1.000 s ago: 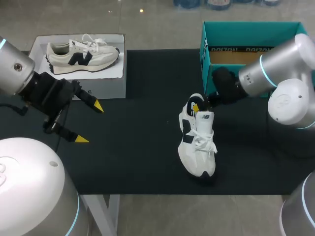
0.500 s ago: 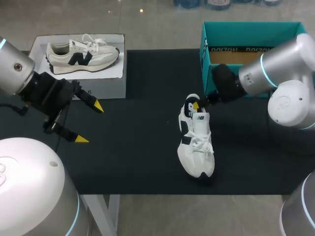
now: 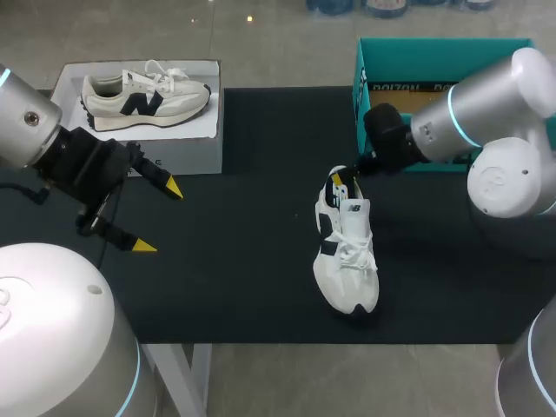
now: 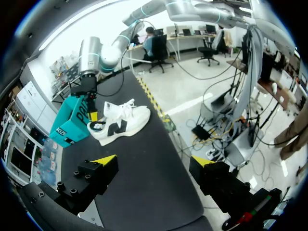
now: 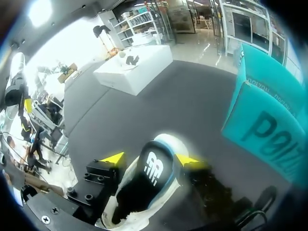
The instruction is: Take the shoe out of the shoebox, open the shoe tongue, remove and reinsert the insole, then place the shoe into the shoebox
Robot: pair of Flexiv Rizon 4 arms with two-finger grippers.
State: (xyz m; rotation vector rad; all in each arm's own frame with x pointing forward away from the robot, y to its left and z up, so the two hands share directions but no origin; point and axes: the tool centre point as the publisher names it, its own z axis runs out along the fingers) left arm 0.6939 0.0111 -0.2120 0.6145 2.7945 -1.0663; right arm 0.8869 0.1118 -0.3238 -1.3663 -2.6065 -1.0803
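The shoe (image 3: 347, 261) has settled on the worktop (image 3: 243, 261); the insole is next. Your right gripper (image 3: 345, 182) holds nothing yet. Your left gripper (image 3: 159, 217) is wide.

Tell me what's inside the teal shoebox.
Only a strip of bare brown cardboard floor shows inside the shoebox. The right arm covers much of the opening, so the rest is hidden. The white shoe stands outside, on the mat.

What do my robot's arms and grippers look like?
Both the left arm and right arm are smooth silver-grey tubes with rounded joints ringed in glowing light blue. The left gripper and right gripper are black and blocky, with bright yellow wedge tips. A black cable runs by the left wrist.
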